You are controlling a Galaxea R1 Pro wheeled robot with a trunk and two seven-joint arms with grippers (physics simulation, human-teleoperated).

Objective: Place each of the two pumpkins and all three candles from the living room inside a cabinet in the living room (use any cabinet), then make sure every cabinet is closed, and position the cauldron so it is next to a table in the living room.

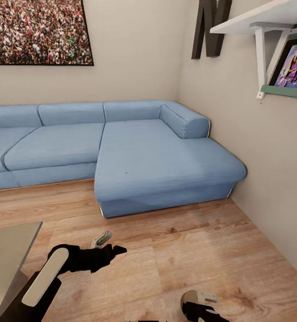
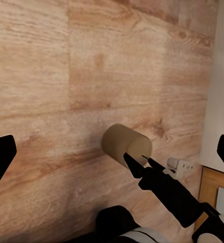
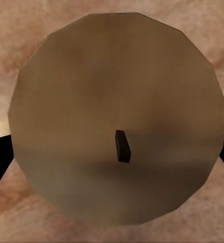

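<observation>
Candle, pale beige cylinder with dark wick: held in the right gripper, lower right of the head view; the right wrist view shows its round top end-on, fingers on both sides. Left wrist view shows its side over wooden floor. Left gripper, lower left: released, holding nothing. Table corner at left edge. Blue sofa behind.

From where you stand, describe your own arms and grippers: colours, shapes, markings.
The left arm is matte black with a long rounded pale grey panel along the forearm. The left gripper has slim, pointed black fingers. The right gripper is a black body with pale grey-white parts. No cables or lettering are visible.
</observation>
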